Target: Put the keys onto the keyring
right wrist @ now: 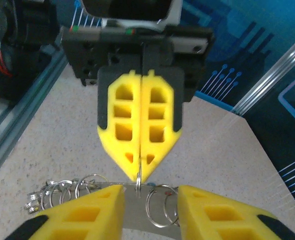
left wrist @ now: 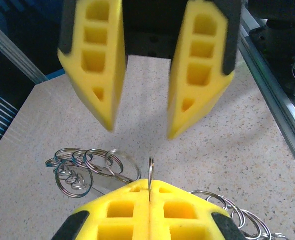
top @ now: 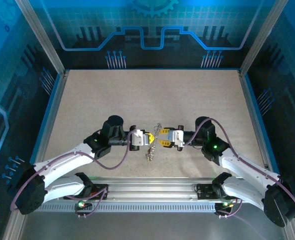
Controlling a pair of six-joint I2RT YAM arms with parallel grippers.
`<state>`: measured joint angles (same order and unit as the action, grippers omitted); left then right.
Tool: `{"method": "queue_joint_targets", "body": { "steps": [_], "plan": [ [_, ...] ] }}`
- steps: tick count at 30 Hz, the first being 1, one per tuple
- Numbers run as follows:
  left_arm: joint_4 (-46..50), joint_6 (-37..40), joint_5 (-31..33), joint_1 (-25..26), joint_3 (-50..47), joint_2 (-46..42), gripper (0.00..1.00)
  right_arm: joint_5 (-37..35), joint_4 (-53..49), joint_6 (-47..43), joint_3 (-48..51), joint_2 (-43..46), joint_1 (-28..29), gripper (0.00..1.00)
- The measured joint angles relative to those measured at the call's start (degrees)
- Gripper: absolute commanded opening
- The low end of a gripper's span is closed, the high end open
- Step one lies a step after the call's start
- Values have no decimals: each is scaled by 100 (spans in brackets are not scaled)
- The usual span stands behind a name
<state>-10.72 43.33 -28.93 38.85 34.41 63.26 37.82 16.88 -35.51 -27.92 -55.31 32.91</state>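
Note:
My left gripper [top: 152, 138] and right gripper [top: 161, 141] meet tip to tip at the middle of the table. The left gripper [left wrist: 151, 189] is shut on a thin silver ring, the keyring [left wrist: 151, 172], which stands edge-on out of its tips. My right gripper [right wrist: 150, 192] is open, with one yellow finger [right wrist: 84, 212] on each side of that ring [right wrist: 138, 184] and not touching it. More linked silver rings [right wrist: 162, 207] hang around the ring I hold. I cannot make out the keys among them.
A string of linked rings [left wrist: 82, 167] hangs above the speckled tabletop [top: 152, 95] to one side, and another string [left wrist: 227, 207] trails off to the other. A small silver cluster [top: 150, 155] hangs just in front of the grippers. The aluminium rail [top: 152, 190] runs along the near edge.

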Motion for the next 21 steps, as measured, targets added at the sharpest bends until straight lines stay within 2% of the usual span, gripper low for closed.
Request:
{"method": "queue_joint_targets", "body": {
  "steps": [2,3,4,11,13,16,20,21],
  "plan": [
    [-70,-98,-7,-76,-101,-39,0,9,227,177,85,48,-44,48],
    [-94,-144,-4,-114,-144,-68,0,-20,275,247,90,59,-50,55],
    [-118,-212,-4,-151,-186,-105,0,-103,332,369,90,70,-59,98],
    [105,-787,236,-549,-385,-861,0,-1224,380,1322,-26,186,-85,100],
    [236,-984,269,-758,-387,-1147,0,-1655,262,1816,-245,63,-109,100],
    [586,-1362,280,-1349,-398,-1718,0,-2610,-568,3314,-1143,-573,-262,100],
    [1040,-1875,332,-2135,-398,-2319,0,-3053,-1198,4520,-1950,-1453,-553,82],
    [1198,-1998,348,-2319,-398,-2430,0,-3080,-1375,4741,-2131,-1775,-542,81]
  ]
}}
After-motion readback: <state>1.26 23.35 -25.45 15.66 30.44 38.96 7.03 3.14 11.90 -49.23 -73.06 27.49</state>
